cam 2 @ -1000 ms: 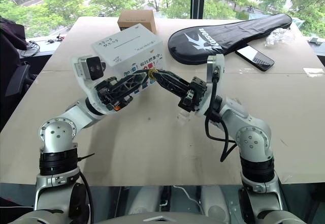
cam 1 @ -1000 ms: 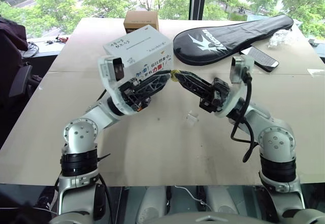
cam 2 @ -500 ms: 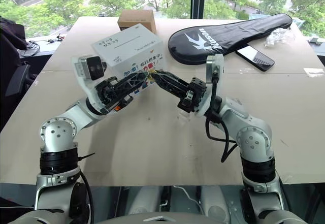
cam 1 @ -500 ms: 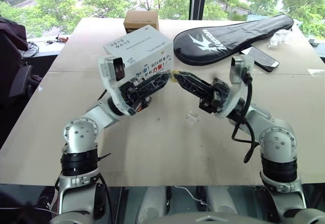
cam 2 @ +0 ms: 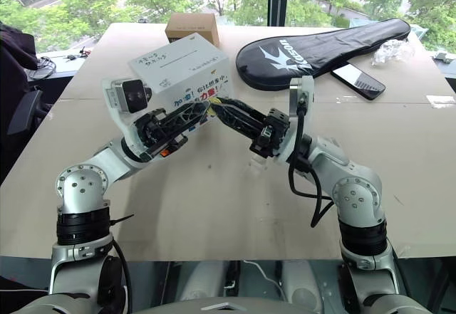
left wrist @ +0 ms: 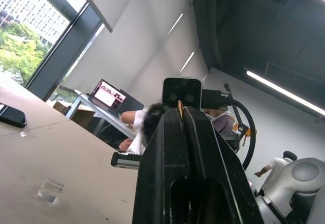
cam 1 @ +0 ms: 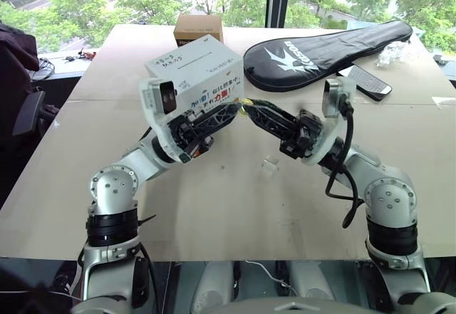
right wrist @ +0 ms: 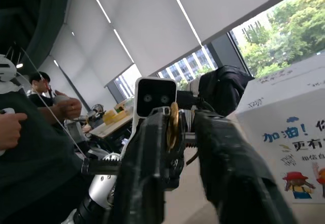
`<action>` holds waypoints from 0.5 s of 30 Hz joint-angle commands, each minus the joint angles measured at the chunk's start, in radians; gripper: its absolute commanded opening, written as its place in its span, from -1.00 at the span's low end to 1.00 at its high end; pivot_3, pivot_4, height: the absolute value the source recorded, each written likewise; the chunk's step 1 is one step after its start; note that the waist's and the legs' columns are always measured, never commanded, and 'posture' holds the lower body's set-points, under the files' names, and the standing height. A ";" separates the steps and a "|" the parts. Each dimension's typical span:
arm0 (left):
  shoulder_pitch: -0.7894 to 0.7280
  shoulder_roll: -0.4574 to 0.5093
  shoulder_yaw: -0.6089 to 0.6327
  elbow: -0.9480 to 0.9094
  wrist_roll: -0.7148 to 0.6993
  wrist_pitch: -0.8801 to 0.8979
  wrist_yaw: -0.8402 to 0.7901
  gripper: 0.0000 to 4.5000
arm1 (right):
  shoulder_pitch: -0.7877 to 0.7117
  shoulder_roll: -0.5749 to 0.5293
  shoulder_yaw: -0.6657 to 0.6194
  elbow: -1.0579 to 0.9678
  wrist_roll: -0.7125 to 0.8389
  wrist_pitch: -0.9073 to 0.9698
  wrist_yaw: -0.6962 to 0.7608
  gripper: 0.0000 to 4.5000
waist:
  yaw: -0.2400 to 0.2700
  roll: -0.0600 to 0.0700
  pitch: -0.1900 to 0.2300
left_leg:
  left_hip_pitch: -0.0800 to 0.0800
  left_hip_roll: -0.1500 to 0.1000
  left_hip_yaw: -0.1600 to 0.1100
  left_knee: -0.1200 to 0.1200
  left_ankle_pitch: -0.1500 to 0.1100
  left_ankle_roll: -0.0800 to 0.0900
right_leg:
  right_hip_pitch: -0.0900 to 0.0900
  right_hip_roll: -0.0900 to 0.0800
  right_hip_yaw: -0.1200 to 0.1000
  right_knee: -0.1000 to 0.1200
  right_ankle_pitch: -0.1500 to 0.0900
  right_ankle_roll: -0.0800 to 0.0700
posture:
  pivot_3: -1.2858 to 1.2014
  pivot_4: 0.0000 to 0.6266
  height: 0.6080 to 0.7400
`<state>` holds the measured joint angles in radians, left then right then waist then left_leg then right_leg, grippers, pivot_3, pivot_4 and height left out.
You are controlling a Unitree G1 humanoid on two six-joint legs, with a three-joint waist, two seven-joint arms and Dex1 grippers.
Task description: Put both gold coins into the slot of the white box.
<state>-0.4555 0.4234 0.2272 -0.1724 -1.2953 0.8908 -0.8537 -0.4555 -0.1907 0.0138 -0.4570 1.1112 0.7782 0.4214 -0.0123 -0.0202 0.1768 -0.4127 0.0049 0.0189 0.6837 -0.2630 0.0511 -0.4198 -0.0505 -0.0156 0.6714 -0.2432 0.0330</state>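
**A:** Head views first. Where's the coin?

**B:** Off the counter (cam 1: 214, 207). The left claw (cam 1: 237, 110) and the right claw (cam 1: 251, 107) meet tip to tip just in front of the white box (cam 1: 196, 75). A gold coin (cam 1: 244, 103) glints right where they touch.

**A:** And the slot?

**B:** The slot (cam 1: 199, 59) is a thin dark line on the box's top face. It sits above and beyond the claw tips, on the left arm's side, and its long axis runs across the top, roughly side to side. The left arm looks the nearer one.

**A:** Left wrist view?

**B:** The left claw's fingers (left wrist: 208, 148) are pressed together. A sliver of gold (left wrist: 180, 109) stands edge-on in the seam at their tips, so that claw is clamped on the coin.

**A:** Right wrist view?

**B:** The right claw's fingers (right wrist: 147, 168) stand apart. The coin (right wrist: 173, 125) sits edge-on in the gap, close against one finger, and the other finger is clear of it. The printed side of the box is just beyond.

**A:** So what does the next move turn on?

**B:** My guess is lifting the coin up and back over the box. Its edge would also have to turn to lie along the slot's line.
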 commanded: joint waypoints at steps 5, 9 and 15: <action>-0.164 0.057 0.051 0.070 0.099 -0.096 0.034 -1.00 | 0.021 -0.061 -0.057 -0.003 -0.056 -0.053 0.025 0.54 | 0.002 0.000 0.000 | 0.000 0.000 0.000 0.000 0.000 0.000 | 0.000 0.000 0.000 -0.001 0.000 0.000 | 0.03 -0.52 1.00; -0.324 0.195 -0.008 0.225 0.324 -0.202 -0.043 -1.00 | 0.022 -0.177 -0.021 0.003 -0.205 -0.110 0.115 0.54 | 0.002 0.000 0.001 | -0.001 -0.001 0.000 0.000 0.000 0.000 | 0.000 0.002 -0.001 -0.003 0.000 0.000 | 0.03 -0.52 1.00; -0.559 0.344 -0.140 0.577 0.633 -0.400 -0.275 -1.00 | -0.029 -0.271 -0.038 0.036 -0.333 -0.188 0.196 0.54 | -0.002 0.000 0.001 | -0.002 -0.001 0.002 -0.004 0.000 0.000 | -0.002 0.003 -0.003 -0.007 0.000 0.000 | 0.03 -0.52 1.00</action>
<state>-0.9759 0.7419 0.1011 0.3505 -0.7236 0.5503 -1.0580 -0.4620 -0.4434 -0.0091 -0.4029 0.8142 0.6324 0.5866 -0.0138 -0.0199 0.1777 -0.4153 0.0043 0.0208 0.6789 -0.2630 0.0510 -0.4218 -0.0472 -0.0189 0.6634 -0.2431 0.0334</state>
